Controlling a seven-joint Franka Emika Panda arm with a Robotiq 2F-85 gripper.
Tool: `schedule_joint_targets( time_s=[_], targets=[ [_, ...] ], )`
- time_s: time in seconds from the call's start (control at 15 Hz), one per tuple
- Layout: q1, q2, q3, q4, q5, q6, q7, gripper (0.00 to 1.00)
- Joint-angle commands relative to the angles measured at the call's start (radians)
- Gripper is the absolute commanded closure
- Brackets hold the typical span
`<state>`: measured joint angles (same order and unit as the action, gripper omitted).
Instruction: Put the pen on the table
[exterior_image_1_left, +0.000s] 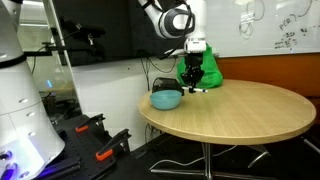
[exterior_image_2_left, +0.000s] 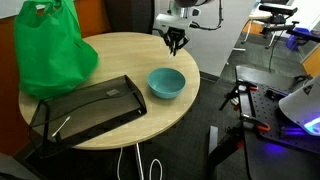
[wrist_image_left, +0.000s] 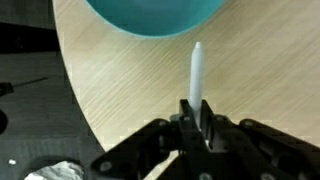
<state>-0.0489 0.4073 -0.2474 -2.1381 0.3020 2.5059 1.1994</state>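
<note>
In an exterior view, my gripper (exterior_image_1_left: 196, 84) hangs over the round wood-grain table (exterior_image_1_left: 245, 115) at frame centre, with a whiteboard (exterior_image_1_left: 270, 25) upper right. In an exterior view, it hovers top centre, beyond the blue bowl (exterior_image_2_left: 166, 82). In the wrist view, my fingers pinch the pen (wrist_image_left: 197, 65) above the tabletop, its whitish tip toward the bowl.

Both exterior views stand back and share the desk (exterior_image_1_left: 240, 115) and blue bowl (exterior_image_2_left: 166, 83). My wrist view looks down closely past my fingers (wrist_image_left: 207, 115).
</note>
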Motion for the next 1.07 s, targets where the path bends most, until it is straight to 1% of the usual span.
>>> schedule_joint_targets(
  time_s=[0.0,0.13,0.33,0.4,0.47,0.53,0.6,0.67,0.8,0.87,1.0],
  targets=[
    [-0.003,0.027,0.002,0.017,0.063,0.084,0.129,0.97],
    [-0.001,0.06,0.002,0.046,0.079,0.122,0.197,0.97],
    [-0.004,0.121,0.006,0.12,0.062,0.106,0.248,0.97],
    [0.009,0.144,-0.014,0.146,0.032,0.087,0.282,0.62],
    [0.005,0.154,-0.01,0.161,0.037,0.084,0.29,0.6],
    [0.007,0.162,-0.019,0.169,0.032,0.076,0.312,0.55],
    [0.013,0.17,-0.033,0.174,0.02,0.071,0.335,0.46],
    [0.02,0.165,-0.045,0.164,0.002,0.072,0.342,0.39],
    [0.016,0.127,-0.048,0.138,-0.03,0.056,0.305,0.24],
    [0.008,0.085,-0.033,0.119,-0.049,0.021,0.252,0.17],
    [0.022,0.011,-0.033,0.093,-0.114,-0.05,0.202,0.02]
  ],
)
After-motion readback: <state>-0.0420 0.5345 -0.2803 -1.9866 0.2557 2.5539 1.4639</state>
